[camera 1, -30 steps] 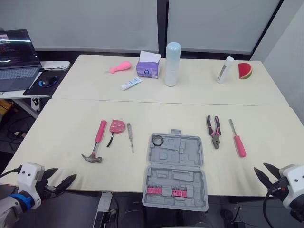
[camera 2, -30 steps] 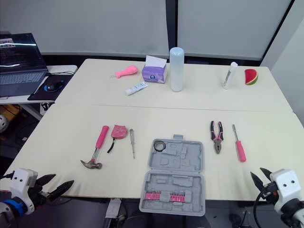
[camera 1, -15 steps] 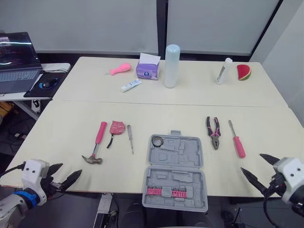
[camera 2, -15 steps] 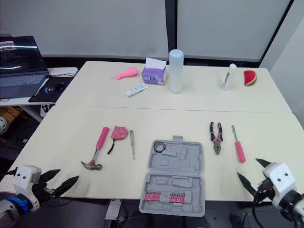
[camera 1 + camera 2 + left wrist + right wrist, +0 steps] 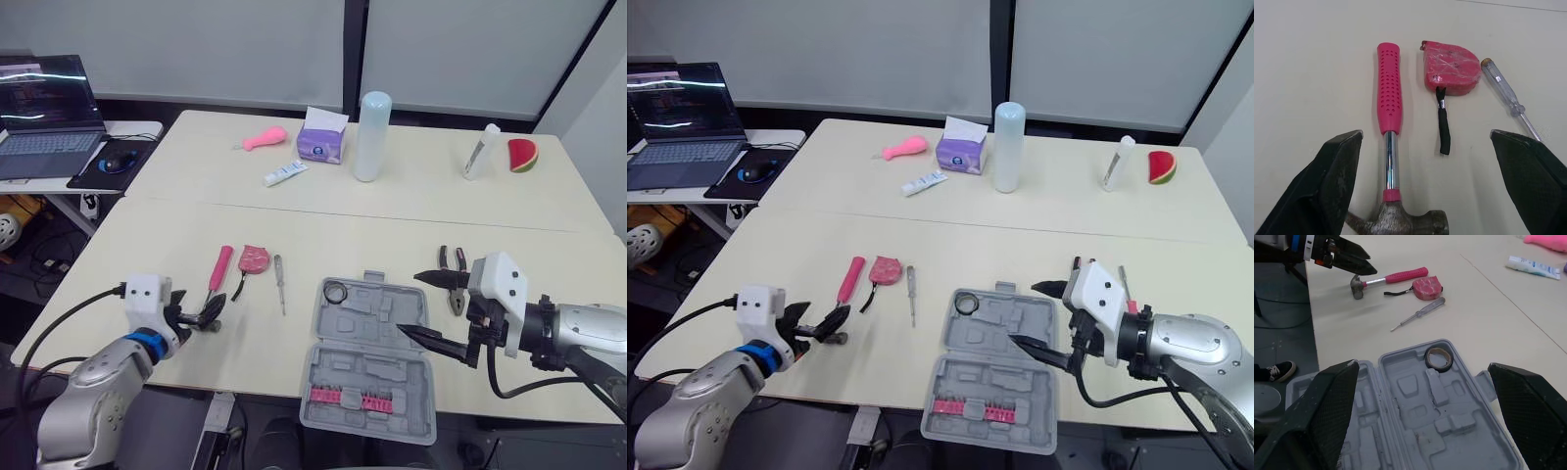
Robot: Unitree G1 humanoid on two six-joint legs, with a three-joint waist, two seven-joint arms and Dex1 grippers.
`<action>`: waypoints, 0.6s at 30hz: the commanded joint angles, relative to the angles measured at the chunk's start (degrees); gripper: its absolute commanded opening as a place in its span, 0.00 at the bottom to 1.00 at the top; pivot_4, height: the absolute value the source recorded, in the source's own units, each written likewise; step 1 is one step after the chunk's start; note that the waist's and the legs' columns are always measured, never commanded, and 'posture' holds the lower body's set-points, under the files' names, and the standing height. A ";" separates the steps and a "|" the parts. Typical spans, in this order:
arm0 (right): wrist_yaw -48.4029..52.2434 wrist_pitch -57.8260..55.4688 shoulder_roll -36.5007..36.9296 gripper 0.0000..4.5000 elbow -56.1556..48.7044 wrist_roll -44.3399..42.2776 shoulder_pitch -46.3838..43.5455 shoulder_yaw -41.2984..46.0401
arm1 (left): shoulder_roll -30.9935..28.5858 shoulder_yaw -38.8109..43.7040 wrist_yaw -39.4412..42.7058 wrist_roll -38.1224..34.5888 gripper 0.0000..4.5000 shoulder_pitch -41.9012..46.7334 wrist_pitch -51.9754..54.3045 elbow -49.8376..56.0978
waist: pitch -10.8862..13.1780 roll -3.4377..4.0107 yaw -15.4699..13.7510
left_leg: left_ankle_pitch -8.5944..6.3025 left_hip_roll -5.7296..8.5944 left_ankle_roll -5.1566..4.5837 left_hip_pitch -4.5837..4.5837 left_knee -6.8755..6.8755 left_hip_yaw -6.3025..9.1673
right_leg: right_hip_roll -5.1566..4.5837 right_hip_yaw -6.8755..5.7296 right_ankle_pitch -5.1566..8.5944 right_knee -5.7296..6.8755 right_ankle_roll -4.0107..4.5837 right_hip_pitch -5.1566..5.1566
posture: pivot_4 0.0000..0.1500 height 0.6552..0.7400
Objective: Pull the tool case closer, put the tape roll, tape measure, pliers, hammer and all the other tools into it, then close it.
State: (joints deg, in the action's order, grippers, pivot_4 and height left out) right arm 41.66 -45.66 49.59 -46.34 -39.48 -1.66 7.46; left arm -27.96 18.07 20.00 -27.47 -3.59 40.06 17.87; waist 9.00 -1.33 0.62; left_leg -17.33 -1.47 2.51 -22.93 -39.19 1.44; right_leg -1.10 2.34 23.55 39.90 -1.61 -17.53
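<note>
Here, from left to right. The left claw [image 5: 204,311] is spread wide and empty, its two fingers low over the table [image 5: 147,284] on either side of the hammer [image 5: 1388,98], near the steel head. Risk: a grip that close to the head leaves the long pink handle free to swing. The fingers could also slide off the thin shaft and knock the tape measure [image 5: 257,258], which lies just beside the hammer with the clear screwdriver [image 5: 279,281] next to it. The tool case [image 5: 364,367] lies open in the middle, with the tape roll [image 5: 336,291] already in a pocket of its far half. Its near half appears to reach past the table's front edge, so any pull toward the robot could tip it off. The right claw [image 5: 409,304], likewise wide open and holding nothing, hangs over the case's right side. Risk: its lower finger catches the moulded pockets and drags the case. The pliers [image 5: 453,262] lie just behind that claw, partly hidden.
</note>
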 commanded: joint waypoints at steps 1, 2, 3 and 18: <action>0.90 1.95 0.15 1.00 -0.05 0.78 -0.67 -1.16 | 0.34 -2.27 -1.72 1.96 0.89 2.76 0.87 -0.77 | 0.00 0.00 -0.22 | 0.00 0.00 0.01 0.01 0.00 0.00 | 0.00 0.00 0.00 0.01 0.00 0.00 | 1.00 0.72; 0.93 2.18 0.06 1.00 0.24 0.96 -1.03 -1.65 | 0.62 -2.97 -2.15 2.40 0.89 3.83 1.23 -1.61 | 0.00 0.01 -0.23 | 0.00 -0.01 0.00 0.03 0.00 0.00 | 0.01 0.00 0.00 0.02 0.00 0.00 | 1.00 0.72; 1.00 2.39 -0.04 1.00 0.54 1.12 -1.43 -2.06 | 1.35 -3.38 -3.19 2.54 0.89 5.18 2.12 -2.44 | 0.00 0.01 -0.21 | 0.00 -0.03 0.00 0.05 0.00 0.01 | 0.02 -0.01 0.00 0.04 0.00 0.00 | 1.00 0.72; 1.32 3.19 -0.36 1.00 1.81 1.86 -3.06 -4.54 | 5.46 -10.94 -7.77 9.75 0.89 19.30 6.50 -16.44 | 0.02 -0.01 -0.42 | 0.04 -0.02 0.06 0.03 -0.09 0.01 | 0.03 -0.03 0.00 0.06 0.01 0.03 | 1.00 0.72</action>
State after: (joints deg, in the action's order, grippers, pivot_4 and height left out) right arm 42.58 -43.33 49.17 -43.55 -37.65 -4.04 2.64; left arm -22.49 7.44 11.98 -18.65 14.94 47.14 1.49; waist 9.01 -1.34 0.20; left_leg -17.29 -1.49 2.58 -22.90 -39.28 1.45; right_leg -1.06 2.31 23.55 39.96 -1.61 -17.50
